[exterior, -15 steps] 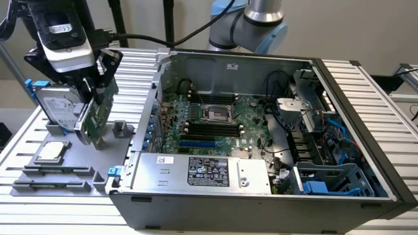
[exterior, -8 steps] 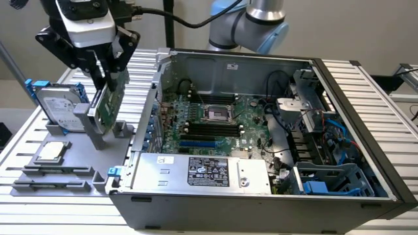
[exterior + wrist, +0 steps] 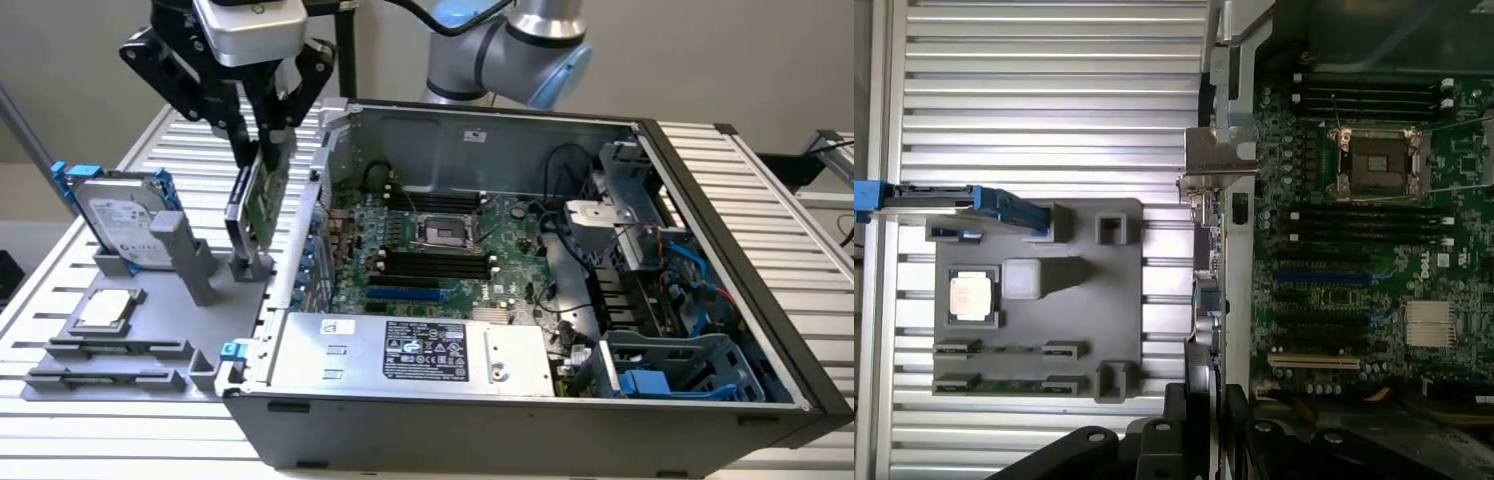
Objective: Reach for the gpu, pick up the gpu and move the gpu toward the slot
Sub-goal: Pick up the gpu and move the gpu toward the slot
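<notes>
One end effector (image 3: pixel 263 130) was in play, its fingers closed on the top edge of the gpu (image 3: pixel 254 205). The card stood on edge, roughly upright with a slight lean, over the grey fixture tray (image 3: pixel 160 300) on the worktop (image 3: pixel 80 410), just beside the open side wall of the computer case (image 3: pixel 534 420). Whether its lower edge had cleared the tray's holder post (image 3: pixel 248 266) couldn't be told from the exterior view.

Risks as I judged them:
- Grip was on a thin edge only. Any sideways pull while the card sat in or touched the holder could have twisted it in the fingers or dragged the tray.
- Case wall was very close on the exterior view's right. Translating toward the motherboard (image 3: pixel 441 250) before gaining height would likely have clipped the card or its bracket on the rim.
- Hard drive (image 3: pixel 123 222) with blue rails stood near on the other side; a swing that way could have knocked it.
- Processor chip (image 3: pixel 971 297) lay loose on the tray; a jolted tray could have shifted it.
- In the wrist view the card showed edge-on along the case edge, so slot alignment margin looked slim.
</notes>
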Robot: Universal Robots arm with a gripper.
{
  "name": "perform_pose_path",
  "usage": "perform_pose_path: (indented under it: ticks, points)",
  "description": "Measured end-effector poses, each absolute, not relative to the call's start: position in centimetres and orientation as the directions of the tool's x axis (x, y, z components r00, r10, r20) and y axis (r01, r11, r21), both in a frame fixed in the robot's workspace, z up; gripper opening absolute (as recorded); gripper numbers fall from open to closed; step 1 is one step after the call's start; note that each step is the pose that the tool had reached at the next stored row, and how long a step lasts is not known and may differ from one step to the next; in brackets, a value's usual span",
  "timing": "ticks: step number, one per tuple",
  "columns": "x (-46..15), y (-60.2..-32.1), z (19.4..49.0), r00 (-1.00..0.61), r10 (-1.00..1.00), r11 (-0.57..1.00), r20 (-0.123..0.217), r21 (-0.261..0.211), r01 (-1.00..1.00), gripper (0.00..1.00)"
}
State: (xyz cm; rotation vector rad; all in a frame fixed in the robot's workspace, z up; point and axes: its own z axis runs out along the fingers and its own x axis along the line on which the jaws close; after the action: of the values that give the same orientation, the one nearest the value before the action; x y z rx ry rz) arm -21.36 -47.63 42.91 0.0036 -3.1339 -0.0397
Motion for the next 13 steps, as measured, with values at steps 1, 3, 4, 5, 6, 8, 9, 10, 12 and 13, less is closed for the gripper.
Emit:
perform_pose_path:
  ticks: [1, 3, 4, 5, 6, 8, 9, 10, 12, 13]
  points:
    - [-20.9, -47.6, 42.9, -1.0, -0.002, 1.0, 0.008, 0.026, -0.002, 0.27]
    - [-20.0, -47.6, 42.9, -1.0, -0.002, 1.0, 0.008, 0.026, -0.002, 0.27]
    - [-19.6, -47.6, 42.9, -1.0, -0.002, 1.0, 0.008, 0.026, -0.002, 0.27]
    - [-19.1, -47.6, 42.9, -1.0, -0.002, 1.0, 0.008, 0.026, -0.002, 0.27]
    - [-18.6, -47.6, 42.9, -1.0, -0.002, 1.0, 0.009, 0.026, -0.002, 0.27]
    - [-17.7, -47.6, 42.9, -1.0, -0.002, 1.0, 0.012, 0.026, -0.002, 0.27]
    - [-17.2, -47.6, 42.9, -1.0, -0.002, 1.0, 0.013, 0.026, -0.002, 0.27]
    - [-16.8, -47.6, 42.9, -1.0, -0.002, 1.0, 0.015, 0.026, -0.002, 0.27]
    - [-15.9, -47.6, 42.8, -1.0, -0.002, 1.0, 0.02, 0.026, -0.002, 0.27]
    - [-15.4, -47.6, 42.8, -1.0, -0.002, 1.0, 0.022, 0.026, -0.002, 0.27]
